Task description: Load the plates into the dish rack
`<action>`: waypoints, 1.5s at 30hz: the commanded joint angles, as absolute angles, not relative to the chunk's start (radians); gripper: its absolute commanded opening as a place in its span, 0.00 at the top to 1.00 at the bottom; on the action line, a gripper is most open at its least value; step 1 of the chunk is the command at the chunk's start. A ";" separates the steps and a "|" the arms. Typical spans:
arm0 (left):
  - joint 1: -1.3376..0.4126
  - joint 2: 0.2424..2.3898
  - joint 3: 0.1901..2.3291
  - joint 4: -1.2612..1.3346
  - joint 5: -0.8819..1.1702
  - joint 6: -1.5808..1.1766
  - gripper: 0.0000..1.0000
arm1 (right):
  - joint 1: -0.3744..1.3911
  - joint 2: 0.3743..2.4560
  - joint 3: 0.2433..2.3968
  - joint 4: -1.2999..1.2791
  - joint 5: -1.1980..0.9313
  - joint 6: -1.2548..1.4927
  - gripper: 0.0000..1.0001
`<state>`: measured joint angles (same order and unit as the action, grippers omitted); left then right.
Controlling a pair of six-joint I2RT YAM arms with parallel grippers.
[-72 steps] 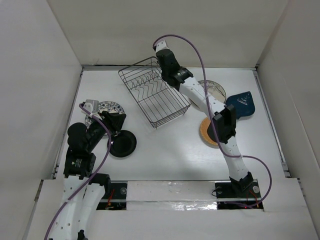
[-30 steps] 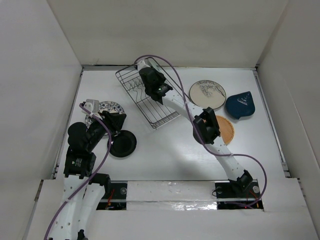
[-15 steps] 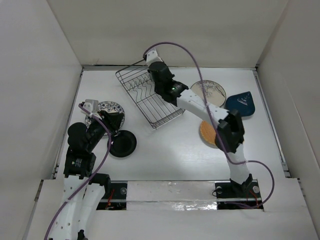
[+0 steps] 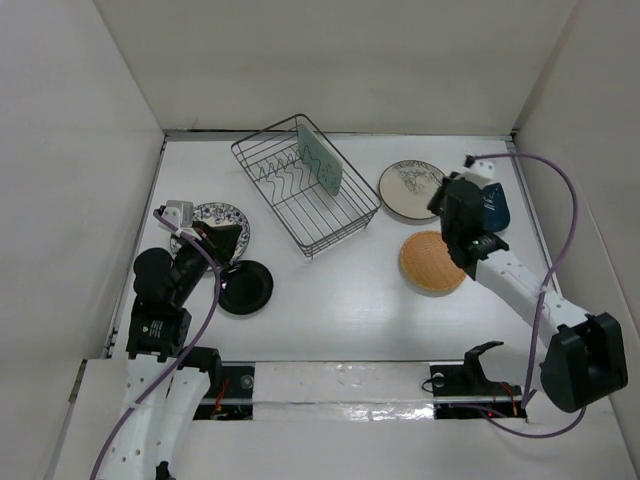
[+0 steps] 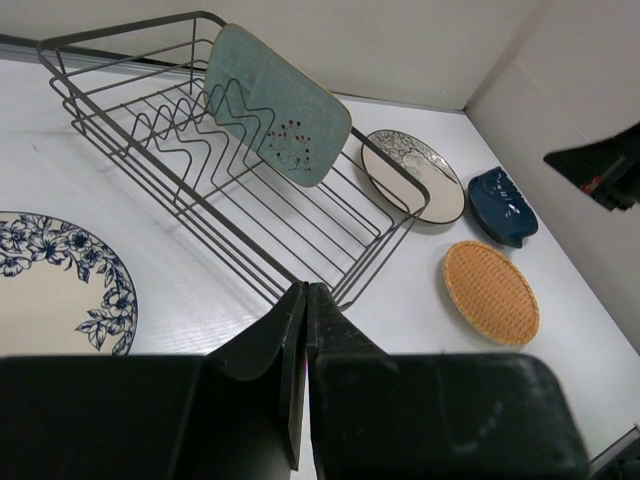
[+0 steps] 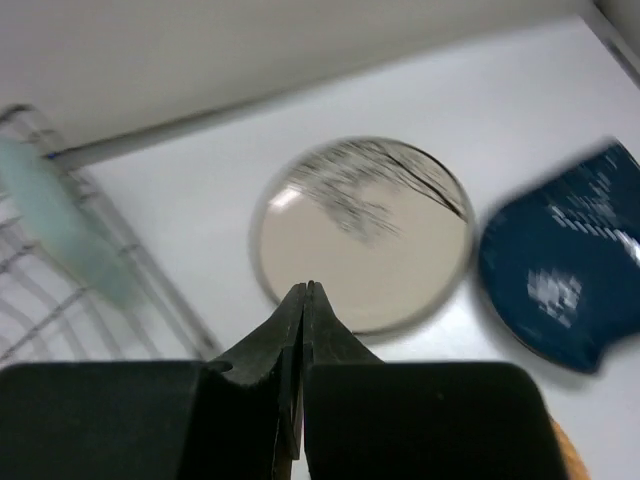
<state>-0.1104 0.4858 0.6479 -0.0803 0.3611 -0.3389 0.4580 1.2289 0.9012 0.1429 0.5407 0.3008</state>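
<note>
One rack (image 4: pixel 300 215) sits on the table (image 4: pixel 330 300) at far centre, set at an angle. It contains one item: the green plate (image 4: pixel 322 163), standing on edge at the rack's far right end and leaning slightly. The remaining tine slots hold nothing. Plates counted: six, one racked and five lying flat on the table. Right of the rack: cream plate (image 4: pixel 413 189), blue dish (image 4: pixel 495 215) just beside it, tan plate (image 4: pixel 432 262) nearer. Left of the rack: patterned plate (image 4: pixel 212 213) and black plate (image 4: pixel 247 287), near each other. Left gripper (image 5: pixel 304 300): fingers pressed together, holding nothing, positioned above the patterned and black plates. Right gripper (image 6: pixel 303 292): fingers likewise closed and empty, pointing at the cream plate's near edge, beside the blue dish.
</note>
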 commanded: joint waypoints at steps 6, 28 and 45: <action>-0.114 0.466 0.675 -0.048 0.374 -0.339 0.85 | 0.124 1.170 0.677 0.310 0.239 0.611 0.53; -0.114 0.468 0.676 -0.046 0.383 -0.336 0.71 | 0.058 1.663 0.810 0.436 0.192 0.900 0.51; -0.114 0.471 0.676 -0.045 0.382 -0.334 0.70 | 0.049 1.759 0.842 0.394 0.173 0.963 0.54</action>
<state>-0.1104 0.4740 0.6479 -0.0803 0.3664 -0.3412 0.0521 1.7290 0.8043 0.3752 0.1829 0.9405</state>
